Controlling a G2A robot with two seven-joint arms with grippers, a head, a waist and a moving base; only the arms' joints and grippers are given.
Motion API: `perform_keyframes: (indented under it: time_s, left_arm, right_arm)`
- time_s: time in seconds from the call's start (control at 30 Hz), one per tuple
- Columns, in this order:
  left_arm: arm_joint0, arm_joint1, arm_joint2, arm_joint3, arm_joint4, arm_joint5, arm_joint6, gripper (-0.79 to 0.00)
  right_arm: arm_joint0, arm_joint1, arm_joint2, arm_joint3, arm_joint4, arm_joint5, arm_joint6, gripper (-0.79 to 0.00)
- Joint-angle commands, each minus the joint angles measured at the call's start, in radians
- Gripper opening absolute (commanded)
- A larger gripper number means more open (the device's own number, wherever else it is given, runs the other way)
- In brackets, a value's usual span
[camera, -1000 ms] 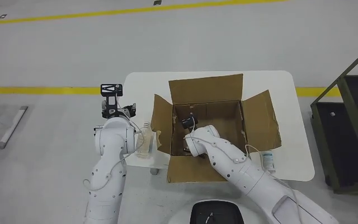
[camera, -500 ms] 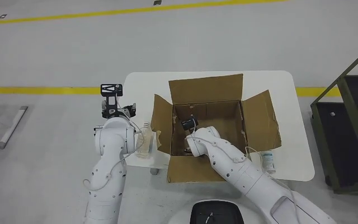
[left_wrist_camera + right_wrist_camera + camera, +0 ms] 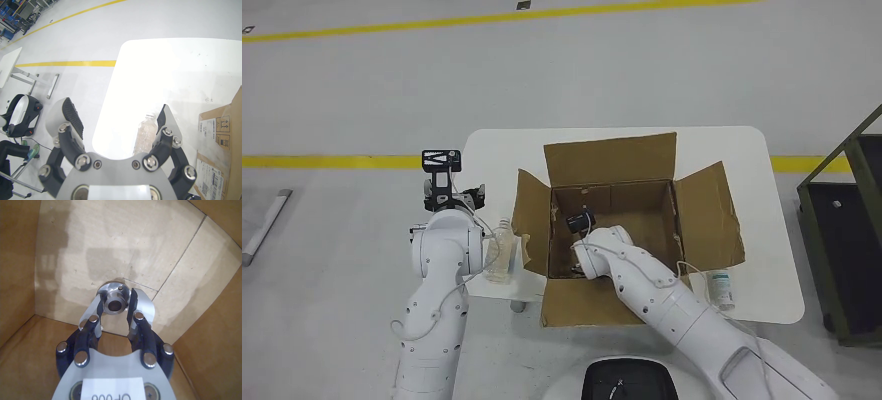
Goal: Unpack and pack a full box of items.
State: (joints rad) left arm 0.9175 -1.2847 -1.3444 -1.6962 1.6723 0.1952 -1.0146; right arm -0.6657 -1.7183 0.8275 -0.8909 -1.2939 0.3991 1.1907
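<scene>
An open cardboard box (image 3: pixel 702 215) stands on the white table (image 3: pixel 762 150). My right arm reaches down into it. On the box floor (image 3: pixel 151 247) sits a shiny metal flanged hub (image 3: pixel 113 305), and my right gripper (image 3: pixel 115 295) is closing on it, one finger pad on each side of its collar. My left gripper (image 3: pixel 115 106) hangs open and holds nothing, over the table's left edge, and it also shows in the top view (image 3: pixel 441 165). A clear plastic bottle (image 3: pixel 145 134) lies on the table beside its finger.
The clear bottle (image 3: pixel 502 250) lies between the box's left flap (image 3: pixel 530 215) and the table's left edge. A small white bottle (image 3: pixel 722 289) lies on the table right of the box. A dark metal rack (image 3: pixel 842 240) stands off the table's right end.
My right arm's forearm has shifted slightly, with the gripper staying low inside the box. The left arm and both bottles have not moved.
</scene>
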Motion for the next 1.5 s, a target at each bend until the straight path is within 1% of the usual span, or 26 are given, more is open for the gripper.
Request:
perform_keyframes:
  time_s: [0.0,0.1,0.2,0.33,0.47,0.53,0.63,0.73,0.83,0.93,1.0,1.43,1.47]
  left_arm:
    - [0.000,0.000,0.000,0.000,0.000,0.000,0.000,0.000]
    - [0.000,0.000,0.000,0.000,0.000,0.000,0.000,0.000]
    - [0.000,0.000,0.000,0.000,0.000,0.000,0.000,0.000]
    - [0.000,0.000,0.000,0.000,0.000,0.000,0.000,0.000]
    - [0.000,0.000,0.000,0.000,0.000,0.000,0.000,0.000]
    - [0.000,0.000,0.000,0.000,0.000,0.000,0.000,0.000]
    - [0.000,0.000,0.000,0.000,0.000,0.000,0.000,0.000]
    - [0.000,0.000,0.000,0.000,0.000,0.000,0.000,0.000]
    - [0.000,0.000,0.000,0.000,0.000,0.000,0.000,0.000]
    - [0.000,0.000,0.000,0.000,0.000,0.000,0.000,0.000]
    - [0.000,0.000,0.000,0.000,0.000,0.000,0.000,0.000]
    - [0.000,0.000,0.000,0.000,0.000,0.000,0.000,0.000]
    - [0.000,0.000,0.000,0.000,0.000,0.000,0.000,0.000]
  right_arm:
    - [0.004,-0.003,0.001,0.005,-0.001,0.003,-0.002,-0.785]
    - [0.007,-0.004,0.010,-0.011,-0.007,0.013,-0.004,-0.785]
    - [0.000,0.000,0.031,-0.058,-0.013,0.022,0.000,-0.785]
    - [-0.038,0.021,0.099,-0.195,-0.026,0.031,0.022,-0.785]
    - [-0.130,0.059,0.217,-0.443,-0.064,0.016,0.076,-0.785]
    - [-0.198,0.080,0.297,-0.594,-0.083,0.002,0.097,-0.785]
    - [-0.312,0.103,0.426,-0.816,-0.052,-0.023,0.107,-0.785]
    - [-0.412,0.115,0.559,-0.997,0.075,-0.053,0.063,-0.785]
    - [-0.492,0.122,0.666,-1.101,0.226,-0.094,-0.010,-0.785]
    - [-0.548,0.127,0.740,-1.145,0.352,-0.150,-0.083,-0.785]
    - [-0.575,0.128,0.771,-1.136,0.447,-0.167,-0.114,-0.785]
    - [-0.575,0.128,0.771,-1.136,0.447,-0.167,-0.114,-0.785]
    - [-0.580,0.129,0.771,-1.134,0.454,-0.172,-0.129,-0.785]
